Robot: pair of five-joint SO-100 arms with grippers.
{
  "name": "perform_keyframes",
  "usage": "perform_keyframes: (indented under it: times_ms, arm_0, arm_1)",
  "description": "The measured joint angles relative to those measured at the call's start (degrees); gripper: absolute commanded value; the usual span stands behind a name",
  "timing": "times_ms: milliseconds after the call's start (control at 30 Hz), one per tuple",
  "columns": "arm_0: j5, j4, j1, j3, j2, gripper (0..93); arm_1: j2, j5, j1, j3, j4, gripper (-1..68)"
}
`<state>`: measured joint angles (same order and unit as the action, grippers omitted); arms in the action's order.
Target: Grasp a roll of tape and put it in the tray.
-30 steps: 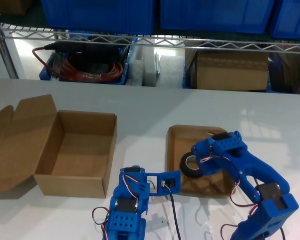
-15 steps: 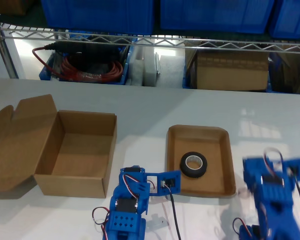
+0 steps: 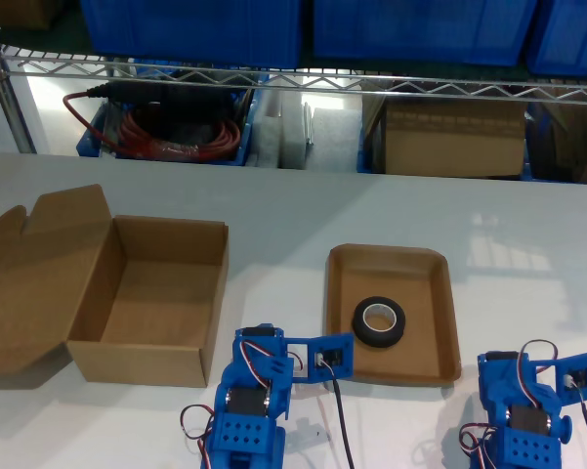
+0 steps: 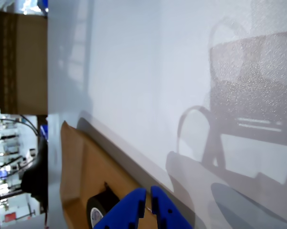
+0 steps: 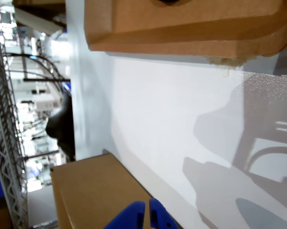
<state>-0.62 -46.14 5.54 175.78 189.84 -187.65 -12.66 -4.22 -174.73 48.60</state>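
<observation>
Lying flat in the tray (image 3: pixel 441 322), the tape (image 3: pixel 379 321) sits a bit toward the tray's left half in the exterior view, pale core up, free of both grippers. The tray rests on the white table (image 3: pixel 508 215), right of centre in the exterior view. In the first wrist view the tape (image 4: pixel 99 211) shows partly behind my first gripper (image 4: pixel 149 198), with the tray (image 4: pixel 81 167) beside it; the jaws are together, tips touching, holding nothing. That arm is folded at the exterior view's lower right, my first gripper (image 3: pixel 578 377) just off the tray's near right corner. My second gripper (image 5: pixel 147 208) also has its jaws together on nothing; its wrist view shows the tray (image 5: pixel 181 28) from outside and a corner of the box (image 5: pixel 95 195). In the exterior view my second gripper (image 3: pixel 334 357) is folded near the tray's near left corner, between tray and box. The open box (image 3: pixel 161 293), flap lid laid out, stands at the exterior view's left, well apart from the tape. Behind the table is a wire shelf (image 3: pixel 293 83) with blue bins (image 3: pixel 195 24), red cable (image 3: pixel 166 132) and another carton (image 3: pixel 454 137).
</observation>
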Motion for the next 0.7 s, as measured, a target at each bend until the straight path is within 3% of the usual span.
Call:
perform_keyframes:
  times_ms: [700]
  arm_0:
    - [0.0, 0.0, 0.0, 0.0, 0.0, 0.2]
  arm_1:
    - [-0.2, 0.9, 0.7, 0.0, 1.5, 0.0]
